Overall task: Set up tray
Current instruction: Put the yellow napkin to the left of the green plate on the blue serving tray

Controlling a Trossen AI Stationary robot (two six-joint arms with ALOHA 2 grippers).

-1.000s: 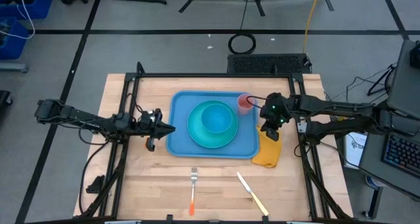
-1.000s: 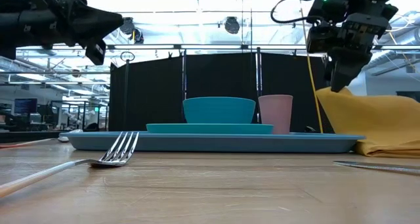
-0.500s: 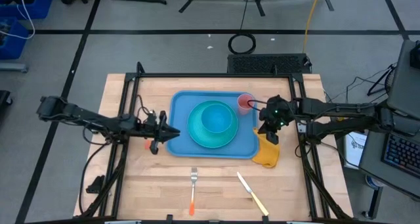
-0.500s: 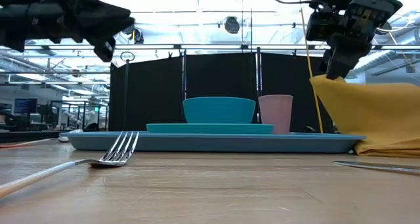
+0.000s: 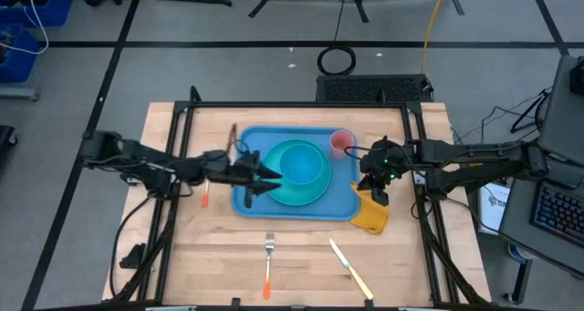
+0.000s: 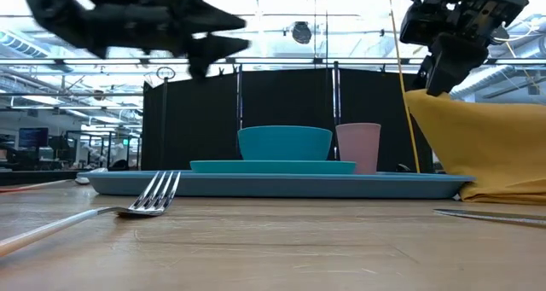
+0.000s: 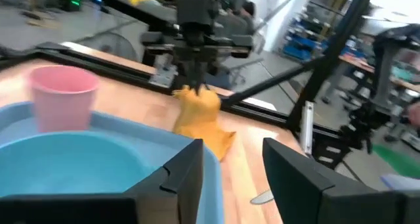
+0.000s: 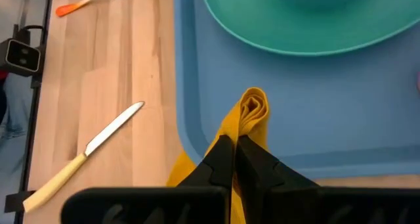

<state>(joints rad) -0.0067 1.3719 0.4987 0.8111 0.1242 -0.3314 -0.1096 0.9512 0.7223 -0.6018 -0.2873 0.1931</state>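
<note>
The light-blue tray (image 5: 250, 202) lies mid-table and carries a teal plate (image 5: 294, 194), a teal bowl (image 5: 303, 163) on the plate, and a pink cup (image 5: 341, 143) at its far right corner. My left gripper (image 5: 265, 176) hovers open above the tray's left part, pointing toward the bowl; it touches nothing (image 7: 233, 178). My right gripper (image 5: 375, 191) is at the tray's right rim, shut on a yellow napkin (image 5: 371, 213). The same cloth fills the right of the low view as a tall yellow napkin (image 6: 478, 154). My right gripper (image 8: 236, 155) pinches a bunched fold of the napkin (image 8: 244, 127) between its two fingers (image 8: 220, 161), coming from above and slanting down. The held fold stands raised over the tray's right rim (image 8: 187, 129). The napkin's lower part (image 6: 503, 193) rests on the table beside the tray.
A fork with an orange handle (image 5: 268, 264) and a knife with a pale handle (image 5: 350, 269) lie on the wood near the table's near edge. A black frame borders the table top. Bare wood shows left of the tray and along the near side.
My left gripper has swept toward the table's right, from beside the tray's left rim to above the tray's left part. My right gripper has risen, drawing the napkin's held fold upward while the napkin's lower part has stayed on the table.
</note>
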